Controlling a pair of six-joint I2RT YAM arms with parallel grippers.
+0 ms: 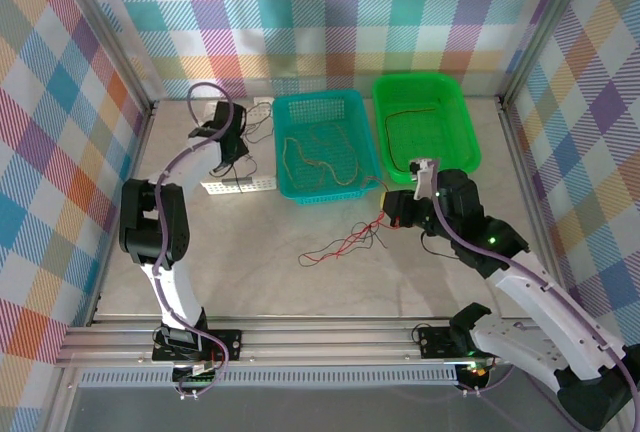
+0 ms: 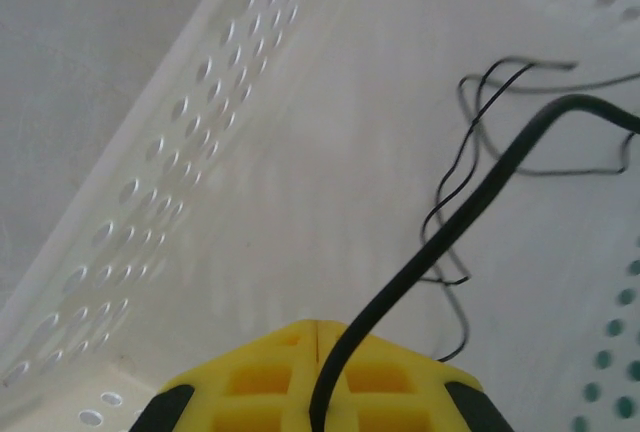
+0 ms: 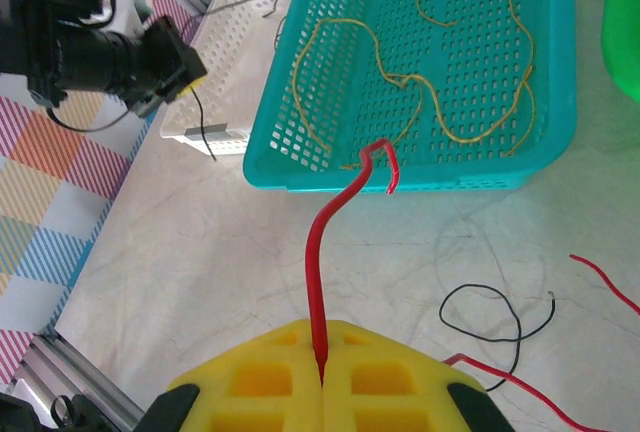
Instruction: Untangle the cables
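Both pincers [image 2: 316,326] [image 3: 322,328] tight on cables [image 2: 480,192] [image 3: 312,262]

Table [image 1: 260,282] bearing baskets [image 1: 330,196], loose cables [image 1: 345,245]

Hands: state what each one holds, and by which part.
Left hand pinches a black cable somewhere along its length. Right hand pinches a red cable just behind its hooked end.
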